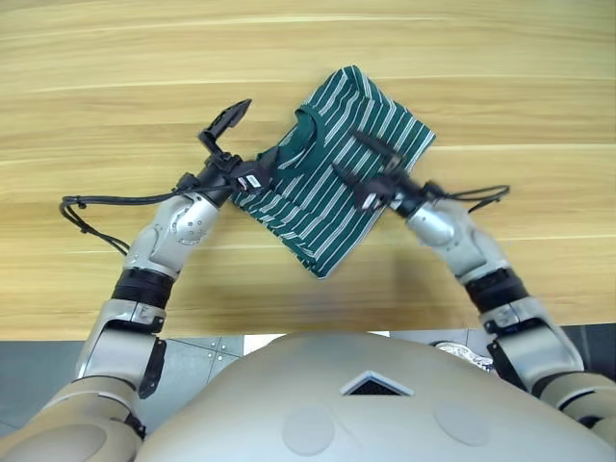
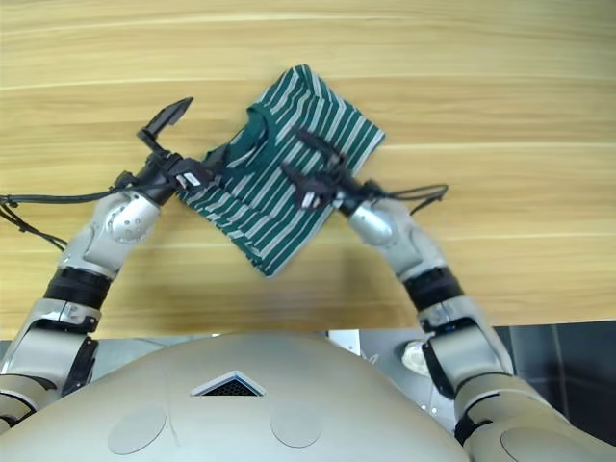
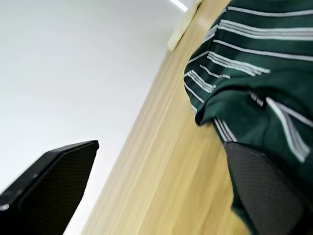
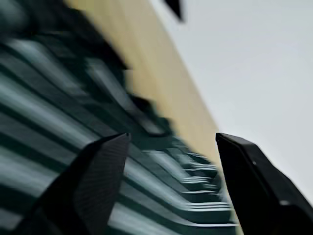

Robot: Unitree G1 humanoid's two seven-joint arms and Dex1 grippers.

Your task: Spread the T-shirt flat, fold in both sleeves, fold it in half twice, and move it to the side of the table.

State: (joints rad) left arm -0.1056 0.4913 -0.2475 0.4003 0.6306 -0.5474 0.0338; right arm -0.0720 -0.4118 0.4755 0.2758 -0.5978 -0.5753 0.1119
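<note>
With left fingers [image 3: 54, 181] and right fingers [image 4: 93, 181] wide apart at the folded T-shirt [image 1: 318, 217], risks catching only top layers, dragging folds open across the bench [image 1: 481, 77].

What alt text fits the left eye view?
A folded green striped T-shirt lies diagonally on a wooden table. The left gripper is open at the shirt's left edge. The right gripper is open over the shirt's middle.
</note>
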